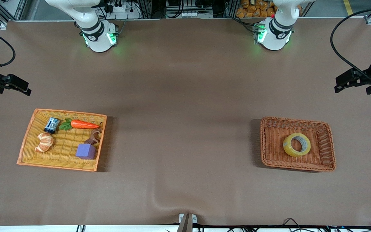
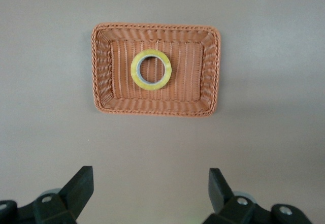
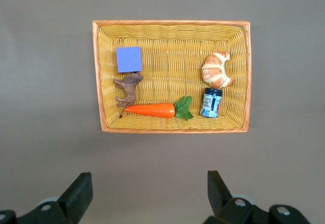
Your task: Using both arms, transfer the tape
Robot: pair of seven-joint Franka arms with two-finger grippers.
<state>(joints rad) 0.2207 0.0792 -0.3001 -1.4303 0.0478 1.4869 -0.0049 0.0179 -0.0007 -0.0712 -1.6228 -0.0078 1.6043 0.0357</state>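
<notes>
Tape (image 1: pixel 297 144) lies flat in the brown basket (image 1: pixel 329 147) toward the bench's left-arm end, well apart from both grippers. Left wrist view: left gripper (image 2: pixel 151 188), fingers (image 2: pixel 81 186) wide, over bare bench beside the basket. Right wrist view: right gripper (image 3: pixel 150 188), fingers wide, beside the yellow tray (image 3: pixel 172 24).

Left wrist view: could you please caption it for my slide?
Open left hand hovers over bare table, looking at the tape lying flat in the brown wicker basket.
</notes>
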